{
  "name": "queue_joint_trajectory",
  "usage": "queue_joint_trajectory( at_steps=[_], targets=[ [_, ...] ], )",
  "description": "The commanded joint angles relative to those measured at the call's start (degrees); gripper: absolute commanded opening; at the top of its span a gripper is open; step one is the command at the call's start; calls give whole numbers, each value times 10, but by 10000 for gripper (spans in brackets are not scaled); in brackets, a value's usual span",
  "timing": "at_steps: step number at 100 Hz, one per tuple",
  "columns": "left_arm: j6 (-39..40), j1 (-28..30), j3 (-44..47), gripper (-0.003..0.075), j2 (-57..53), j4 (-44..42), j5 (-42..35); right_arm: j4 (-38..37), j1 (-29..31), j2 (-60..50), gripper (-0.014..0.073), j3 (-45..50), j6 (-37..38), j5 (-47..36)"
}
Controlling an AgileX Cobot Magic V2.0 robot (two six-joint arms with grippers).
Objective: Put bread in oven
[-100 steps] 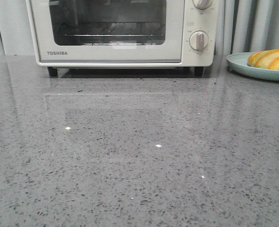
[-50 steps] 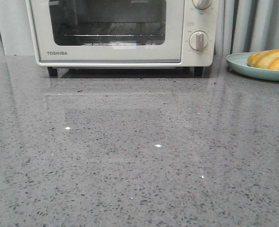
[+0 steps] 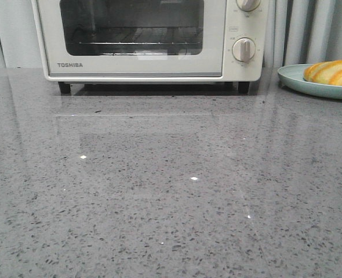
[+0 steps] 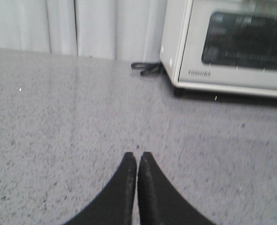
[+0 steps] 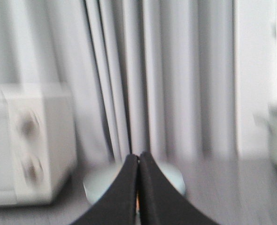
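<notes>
Front: we see oven (image 3: 151,37) at desk (image 3: 171,191) back, door shut; bread (image 3: 333,72) on plate (image 3: 310,86) (far right).
Left wrist: left hand (image 4: 137,159) closed, empty, above desk.
Right wrist: right hand (image 5: 138,161) closed, empty, plate beyond.

Cream oven (image 3: 142,40), orange-striped bread (image 3: 333,72), speckled grey table (image 3: 171,185).

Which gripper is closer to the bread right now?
Right, as far as I can tell. The right gripper points at the plate holding the bread; the left gripper sits near the oven's left corner.
</notes>
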State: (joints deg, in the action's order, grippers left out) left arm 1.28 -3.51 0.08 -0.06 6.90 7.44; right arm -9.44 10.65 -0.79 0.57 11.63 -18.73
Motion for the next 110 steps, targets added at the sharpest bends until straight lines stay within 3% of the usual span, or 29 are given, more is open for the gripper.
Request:
queue_joint_trajectory(
  at_steps=[1,11,20,29,38,53,61,68,82,110],
  targets=[
    [4,2,13,-21,-16,22,-70,8,4,-8,-48,14,3,-134],
    [8,2,12,-21,-16,76,-86,35,4,-8,-48,14,16,-161],
    [9,2,11,-21,-16,212,-103,46,4,-8,-48,14,80,-164],
    [9,2,11,-21,-16,330,-115,63,4,-5,-48,12,78,-84],
    [9,2,9,-21,-16,387,-115,94,4,-3,-48,-10,79,28],
    [-34,-20,-71,-22,19,318,-31,107,4,18,-48,-78,79,126],
    [-91,-38,-144,-21,90,283,6,106,-2,67,-48,-132,75,237],
    [-150,-56,-215,-21,170,283,6,94,-10,124,-48,-170,68,286],
    [-257,-96,-348,-21,355,283,10,90,-26,229,-48,-233,68,292],
    [-313,-199,-578,-21,610,279,10,90,-81,269,-48,-273,68,294]
  ],
)
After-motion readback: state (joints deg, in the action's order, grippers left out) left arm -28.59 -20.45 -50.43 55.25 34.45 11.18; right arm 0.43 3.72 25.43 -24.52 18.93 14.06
